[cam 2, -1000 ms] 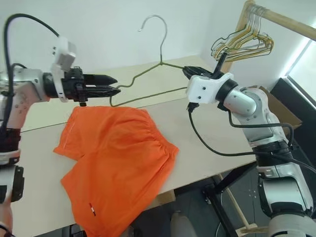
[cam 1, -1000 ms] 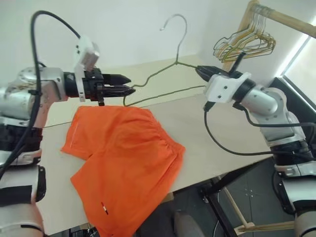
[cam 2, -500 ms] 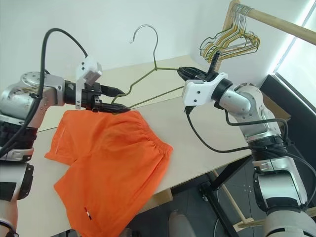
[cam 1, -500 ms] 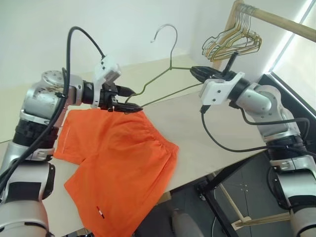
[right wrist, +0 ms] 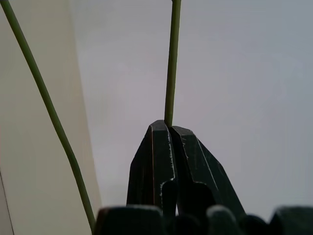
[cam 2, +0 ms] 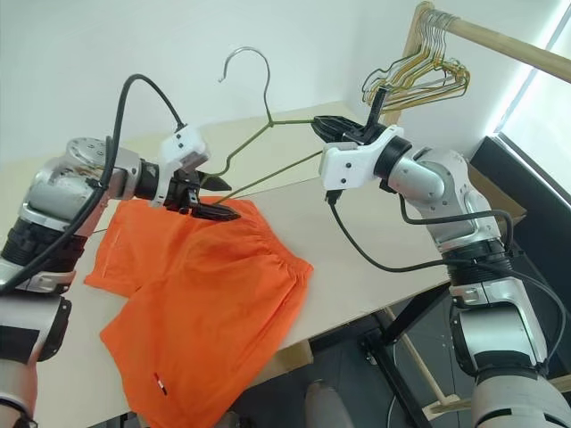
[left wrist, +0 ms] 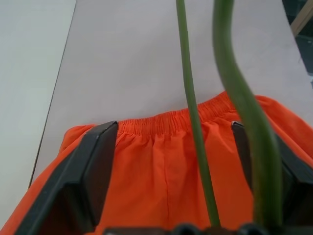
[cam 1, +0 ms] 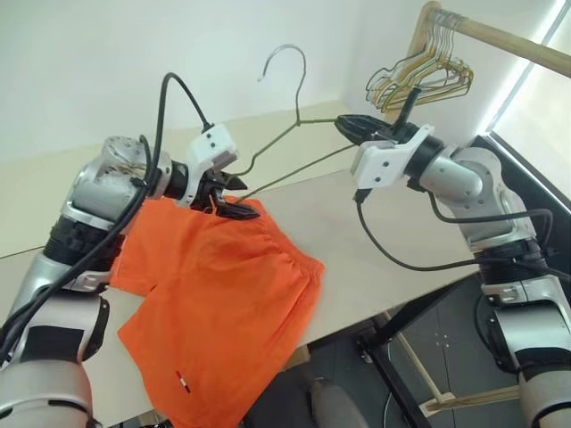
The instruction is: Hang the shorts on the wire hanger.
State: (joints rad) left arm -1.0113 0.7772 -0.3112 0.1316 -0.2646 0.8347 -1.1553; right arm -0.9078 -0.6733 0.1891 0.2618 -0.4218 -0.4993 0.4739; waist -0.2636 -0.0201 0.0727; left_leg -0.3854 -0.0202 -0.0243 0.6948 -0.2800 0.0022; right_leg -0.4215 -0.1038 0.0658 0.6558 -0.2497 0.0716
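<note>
You have one pair of shorts (cam 1: 219, 294) lying flat on the pale surface (cam 1: 375, 241), bright orange, with the gathered waistband toward the far side. A small white tag (cam 1: 183, 384) sits near the hem closest to you; nothing on it can be read. There is one wire hanger (cam 1: 299, 134) in play, held up in the air above the far part of the surface, hook upward. A separate bunch of wire hangers (cam 1: 419, 76) hangs on the wooden rail (cam 1: 500, 34) at the far right; they overlap too much to count.

Your right hand (cam 1: 346, 126) is pinched tight on the wire hanger at its right shoulder. The right wrist view shows what the head views do not: the two fingers (right wrist: 164, 161) pressed together with the thin wire coming straight out from between their tips.

Your left hand (cam 1: 234, 201) is at the waistband edge of the shorts, close to the hanger's left corner. In the left wrist view its fingers (left wrist: 93, 171) stand wide apart over the orange cloth, with two green strands of the hanger crossing between them, gripping nothing.
</note>
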